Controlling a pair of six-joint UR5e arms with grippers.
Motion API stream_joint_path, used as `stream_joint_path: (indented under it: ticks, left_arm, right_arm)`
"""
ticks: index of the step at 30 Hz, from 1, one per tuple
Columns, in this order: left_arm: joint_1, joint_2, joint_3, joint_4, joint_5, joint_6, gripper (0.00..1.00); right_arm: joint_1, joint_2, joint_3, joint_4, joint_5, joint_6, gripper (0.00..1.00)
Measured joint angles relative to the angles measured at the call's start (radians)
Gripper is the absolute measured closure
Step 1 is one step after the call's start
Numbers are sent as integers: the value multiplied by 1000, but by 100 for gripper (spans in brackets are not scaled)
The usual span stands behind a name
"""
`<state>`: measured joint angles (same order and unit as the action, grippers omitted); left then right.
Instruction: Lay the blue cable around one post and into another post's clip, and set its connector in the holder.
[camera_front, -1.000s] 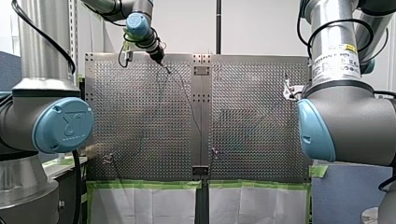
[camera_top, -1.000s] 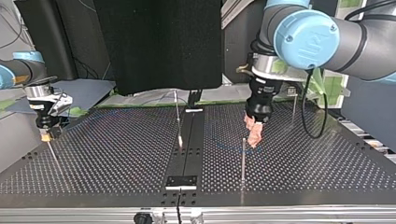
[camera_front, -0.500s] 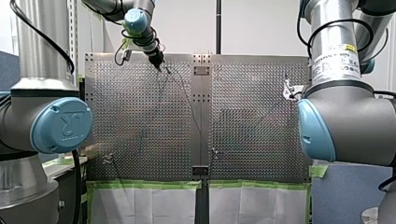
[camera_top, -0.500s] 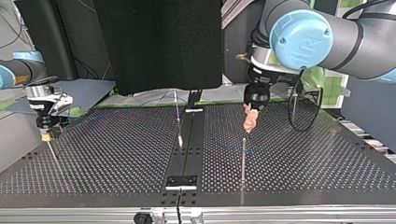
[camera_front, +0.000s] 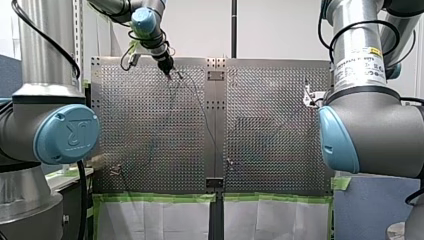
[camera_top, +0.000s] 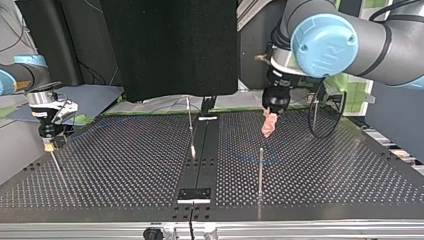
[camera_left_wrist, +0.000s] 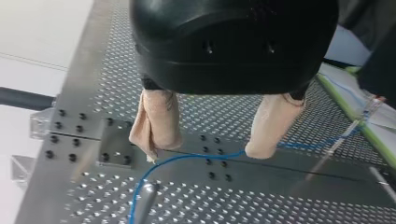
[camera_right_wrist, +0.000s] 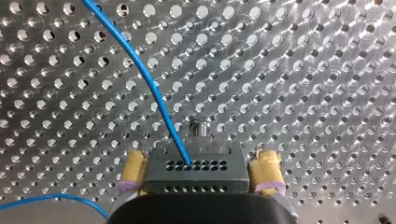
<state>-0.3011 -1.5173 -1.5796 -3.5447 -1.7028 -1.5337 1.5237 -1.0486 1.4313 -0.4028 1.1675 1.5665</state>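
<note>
So my left pincer (camera_left_wrist: 205, 153) is wide open with nothing in it. Its beige pads (camera_left_wrist: 156, 121) sit well apart, right over the worktop's (camera_top: 125, 165) centre strip (camera_top: 202, 160). The blue cable (camera_left_wrist: 187, 157) runs across that strip below the two tips. One tip looks level with the cable, but I can't tell whether it's touching. In the top view this pincer hangs just right of the strip, toward the far end, with a thin post (camera_top: 260, 170) standing nearer the camera on the same side of the strip.

My right pincer (camera_right_wrist: 200, 168) is way off to the strip's left in the top view, by the worktop's edge. It's clamped on the grey connector (camera_right_wrist: 196, 175), with a yellow pad pressed against each side. The cable goes into the connector's upper row of holes and curves away over the perforated plate. A small post head sits just ahead of the connector.
</note>
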Motion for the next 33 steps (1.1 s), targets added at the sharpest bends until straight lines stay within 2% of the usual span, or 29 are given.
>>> stream_joint_path:
  ticks: [5, 10, 29, 33]
  left_arm:
    - [4, 1, 0, 48, 41, -46, 0]
    - [6, 1, 0, 94, 50, -73, 0]
    - [18, 1, 0, 266, 32, -80, 0]
    - [20, 1, 0, 285, 32, -81, 0]
  right_arm:
    - [-2, 0, 0, 0, 0, 0, 0]
    - [-4, 0, 0, -2, 0, 0, 0]
    - [-5, 0, 0, 2, 0, 0, 0]
    - [-5, 0, 0, 2, -1, 0, 0]
